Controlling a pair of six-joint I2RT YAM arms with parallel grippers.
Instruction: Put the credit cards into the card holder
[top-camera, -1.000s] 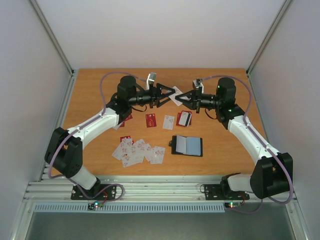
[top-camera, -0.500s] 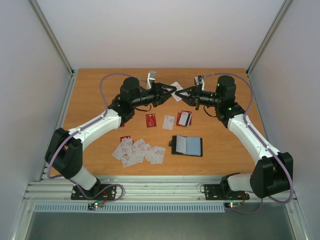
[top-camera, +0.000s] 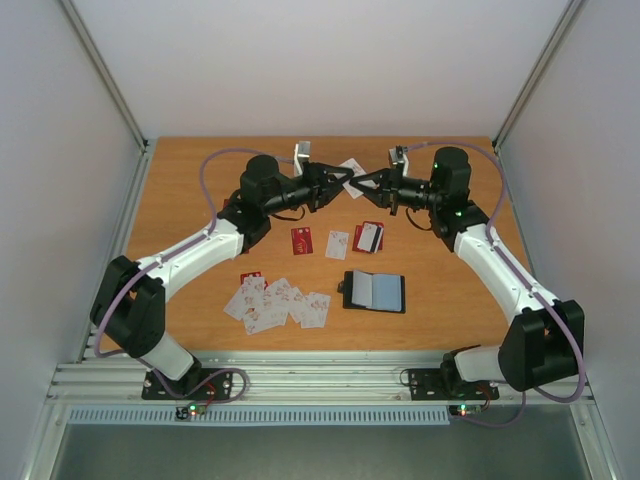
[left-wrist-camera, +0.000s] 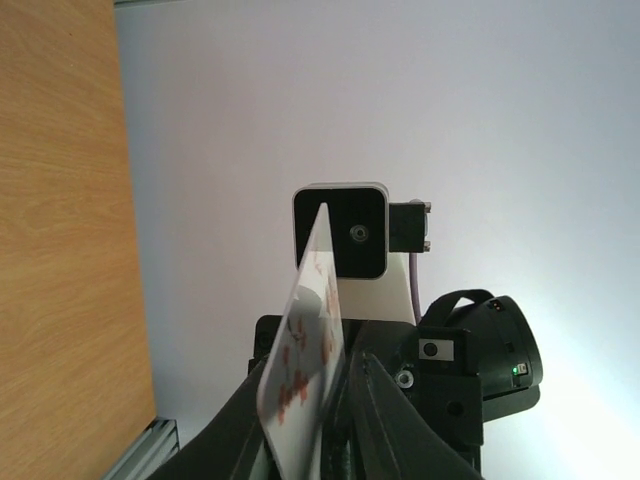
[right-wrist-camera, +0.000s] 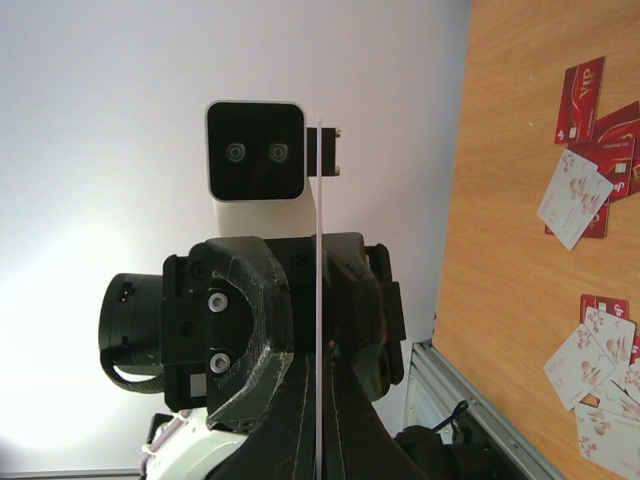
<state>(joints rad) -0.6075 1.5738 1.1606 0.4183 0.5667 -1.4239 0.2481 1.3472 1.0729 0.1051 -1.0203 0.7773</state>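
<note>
gripping, right gripper (top-camera: 360, 184): jaws are pressed together on a white card with red marks (top-camera: 352, 167), which is seen edge-on in the right wrist view.
left gripper (top-camera: 342, 179): fingers are set close on either side of the same card; whether it is clamped cannot be told.
held card: raised above the far middle of the table (top-camera: 450, 310), between the two facing grippers.
card holder (top-camera: 374, 291): laid open, pale inside up, right of centre.
other credit cards (top-camera: 275, 303): fanned left of the holder; a short row (top-camera: 337, 243) is laid just beyond it.
</note>
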